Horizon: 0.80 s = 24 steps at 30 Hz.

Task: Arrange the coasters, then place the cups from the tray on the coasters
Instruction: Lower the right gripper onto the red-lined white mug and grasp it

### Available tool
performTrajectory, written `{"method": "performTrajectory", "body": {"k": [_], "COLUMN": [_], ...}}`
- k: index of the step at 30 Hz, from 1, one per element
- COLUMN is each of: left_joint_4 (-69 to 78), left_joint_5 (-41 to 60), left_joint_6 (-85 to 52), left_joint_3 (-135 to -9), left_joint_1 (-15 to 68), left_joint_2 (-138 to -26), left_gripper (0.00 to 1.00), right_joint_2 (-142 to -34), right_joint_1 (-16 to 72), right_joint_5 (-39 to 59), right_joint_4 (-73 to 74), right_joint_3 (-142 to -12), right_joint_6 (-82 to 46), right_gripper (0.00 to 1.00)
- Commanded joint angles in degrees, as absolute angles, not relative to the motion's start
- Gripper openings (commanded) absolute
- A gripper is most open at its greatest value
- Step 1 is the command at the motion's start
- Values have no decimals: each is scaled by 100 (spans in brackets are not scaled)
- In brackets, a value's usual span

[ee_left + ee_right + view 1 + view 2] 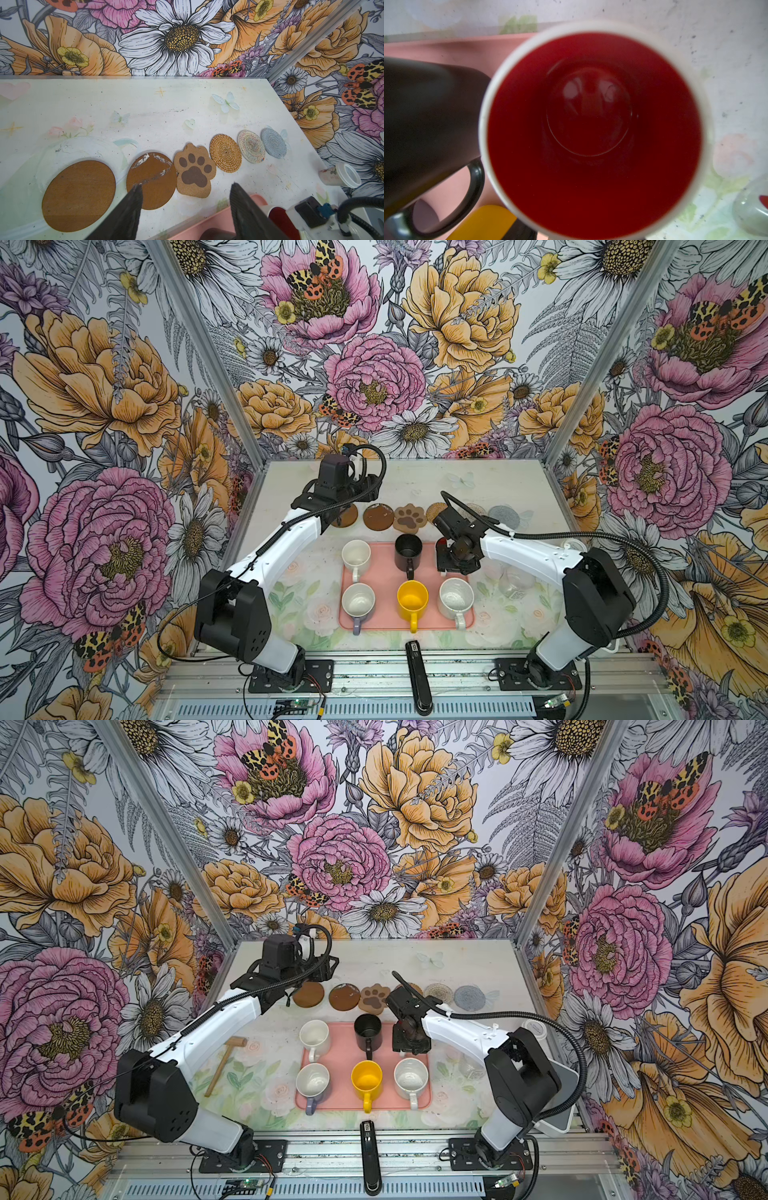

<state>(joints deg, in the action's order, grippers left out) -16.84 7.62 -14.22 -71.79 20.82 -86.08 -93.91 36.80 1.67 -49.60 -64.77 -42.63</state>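
**Coasters in a row, six cups on the tray, right gripper at the red cup**

The six coasters lie in one row on the desk (415, 481), just behind the tray (382, 566). From the left side of the row they are a plain brown disc (79, 192), a scuffed brown disc (152, 178), the paw (194, 170), the golden round (225, 153), the whitish round (251, 146) and the blue round (273, 143). They sit close together, and no cup stands on any of them.

All six cups are upright on the tray in two rows of three. The far row holds the white cup (356, 554), the black cup (408, 552) and the red cup (591, 135). The red cup is at the tray's far right corner, just beside the black one. The near row holds the lavender cup (358, 600), the yellow cup (412, 599) and the speckled cup (456, 598). Their handles point toward the desk's front edge.

The left gripper (186, 187) hovers over the left part of the coaster row. Its fingers are spread and nothing is between them.

The right gripper (453, 558) points down right at the red cup and covers most of it in both top views. Its wrist camera looks straight into the red inside and shows no fingers. I cannot tell whether it grasps the cup or stands released.

A glass jar (515, 583) stands on the desk to the right of the tray. A mallet (226, 1065) lies on the desk to the tray's left.
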Motion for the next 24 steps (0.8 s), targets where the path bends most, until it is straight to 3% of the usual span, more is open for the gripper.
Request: {"method": "performTrajectory", "body": {"k": [1, 7, 19, 24], "left_joint_4": [-1571, -1578, -1578, -1581], "left_joint_5": [905, 924, 952, 952], "left_joint_6": [-1537, -1566, -1598, -1608], "left_joint_3": [-7076, -7038, -6996, -6988], "left_joint_1": [2004, 1960, 1936, 1933], "left_joint_2": [-8420, -8402, -8384, -8385], "left_gripper": [68, 68, 68, 68], "right_joint_2": [-9547, -9677, -9830, -9846], "right_joint_1": [3636, 3537, 3478, 3474], "right_joint_5": [-2, -50, -158, -151], "right_joint_4": [-4948, -4948, -4948, -4948], "right_joint_3": [-6661, -6699, -6768, -6794], "right_joint_6": [-4289, -4202, -4105, -4042], "right_gripper": [50, 46, 23, 0]}}
